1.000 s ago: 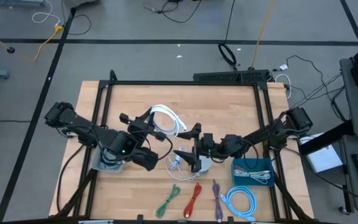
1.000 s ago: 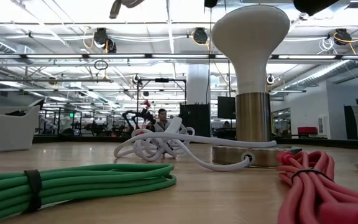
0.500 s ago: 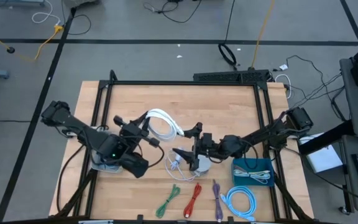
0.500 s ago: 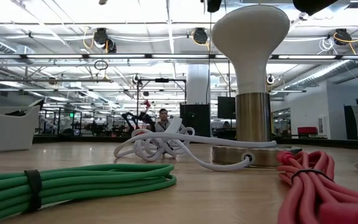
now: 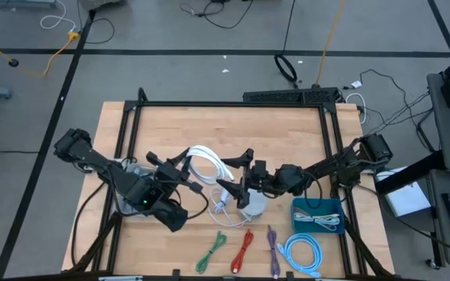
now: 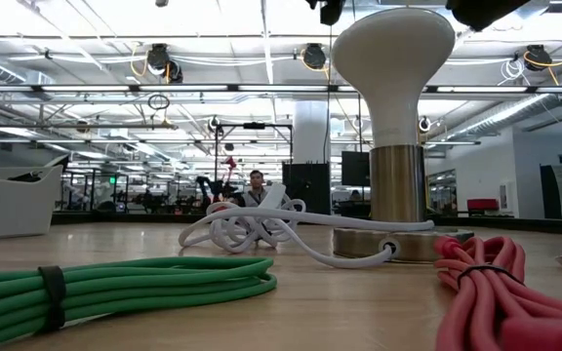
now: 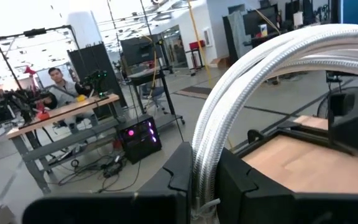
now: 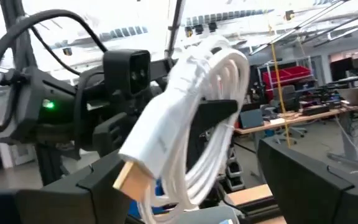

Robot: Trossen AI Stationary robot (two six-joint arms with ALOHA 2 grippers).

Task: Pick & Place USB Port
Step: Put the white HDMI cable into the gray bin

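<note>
just left of the frame's centre in the high view, the left gripper (image 5: 184,165) is clamping its fingers on the coiled white usb cable (image 5: 208,161), holding it above the wooden table (image 5: 280,133). the right gripper (image 5: 237,174) is facing the coil from the right with its fingers spread wide, gripping nothing, directly above the white mushroom-shaped lamp with a metal stem (image 6: 392,117).

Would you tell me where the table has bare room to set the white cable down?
The far half of the table, beyond both grippers, is bare. The near edge is crowded with the green cable, red cable, purple cable, blue cable and bin.
</note>
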